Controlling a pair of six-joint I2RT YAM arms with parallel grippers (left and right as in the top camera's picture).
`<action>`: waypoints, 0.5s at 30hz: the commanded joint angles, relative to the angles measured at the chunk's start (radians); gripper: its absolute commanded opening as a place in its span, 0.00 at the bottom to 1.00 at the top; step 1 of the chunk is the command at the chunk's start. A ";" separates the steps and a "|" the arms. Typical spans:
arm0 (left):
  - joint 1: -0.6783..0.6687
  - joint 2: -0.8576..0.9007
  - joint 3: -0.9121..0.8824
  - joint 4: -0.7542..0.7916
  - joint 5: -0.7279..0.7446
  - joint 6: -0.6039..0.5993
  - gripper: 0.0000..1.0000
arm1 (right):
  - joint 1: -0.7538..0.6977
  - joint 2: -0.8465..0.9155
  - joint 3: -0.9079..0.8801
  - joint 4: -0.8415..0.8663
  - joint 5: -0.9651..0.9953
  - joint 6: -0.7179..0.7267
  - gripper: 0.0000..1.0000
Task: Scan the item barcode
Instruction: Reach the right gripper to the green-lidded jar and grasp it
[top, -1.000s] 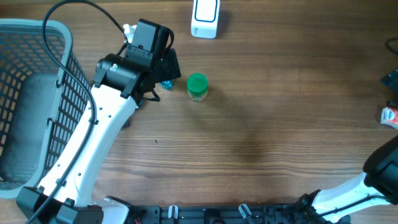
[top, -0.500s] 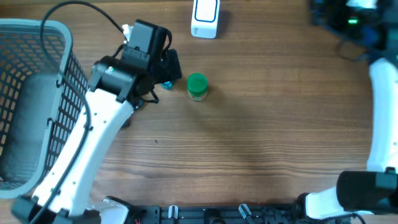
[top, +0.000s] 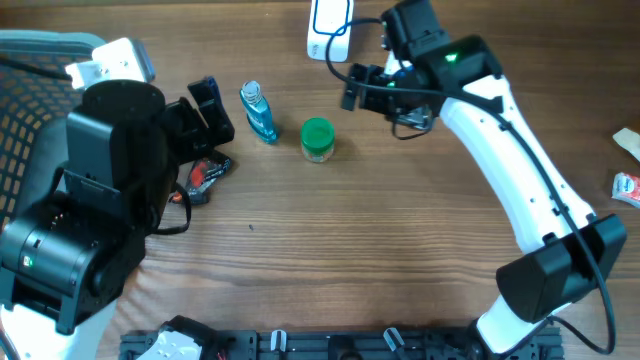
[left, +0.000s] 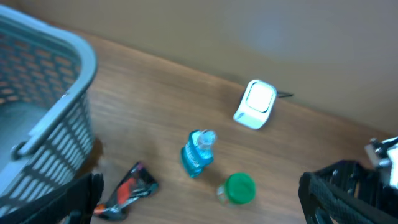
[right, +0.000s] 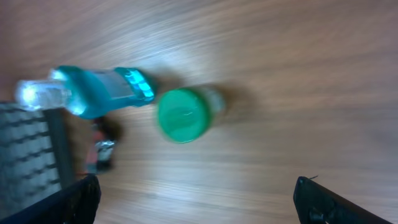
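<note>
We hold nothing yet: left gripper (left: 199, 194) and right gripper (right: 196, 190) both gape wide. The jar (right: 183, 114) stands just ahead of our right gripper, apart from it. Grasping it and showing it to the scanner (top: 329, 25) are both left to do.

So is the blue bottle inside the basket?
No, the bottle sits on the table, outside the basket and next to the green-lidded jar.

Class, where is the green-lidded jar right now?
In the overhead view, the green-lidded jar stands near the top centre, beside the blue bottle and below the white scanner.
</note>
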 joint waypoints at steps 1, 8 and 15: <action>0.008 -0.002 0.002 -0.018 -0.084 -0.004 1.00 | 0.045 0.058 -0.002 0.010 -0.084 0.388 1.00; 0.079 -0.001 0.002 -0.052 -0.082 -0.003 1.00 | 0.090 0.171 -0.002 0.051 -0.135 0.958 0.98; 0.079 -0.001 0.001 -0.074 -0.035 -0.007 1.00 | 0.137 0.183 -0.002 0.066 -0.020 1.378 0.98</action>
